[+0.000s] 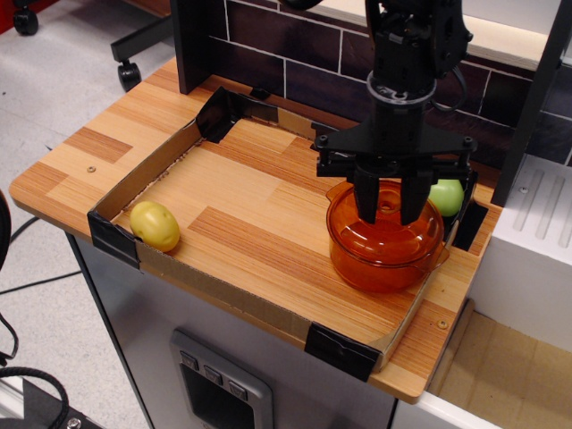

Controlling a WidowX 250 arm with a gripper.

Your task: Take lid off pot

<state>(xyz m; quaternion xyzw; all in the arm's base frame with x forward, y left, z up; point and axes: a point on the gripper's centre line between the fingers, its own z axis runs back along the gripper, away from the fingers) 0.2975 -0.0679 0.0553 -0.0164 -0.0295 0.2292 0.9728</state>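
Note:
The orange pot (pixel 382 268) stands at the right end of the wooden board, inside the cardboard border. The domed orange lid (pixel 386 234) sits on it, level with the pot's rim. My black gripper (pixel 391 213) hangs straight down over the lid's centre. Its two fingers (pixel 368 201) have closed in on either side of the small knob, which shows between them. The lid still rests on the pot.
A yellow toy fruit (pixel 155 225) lies at the board's left front corner. A green toy fruit (pixel 446 197) sits just behind the pot to the right. A low cardboard border (pixel 143 174) with black tape corners rings the board. A dark brick wall stands behind.

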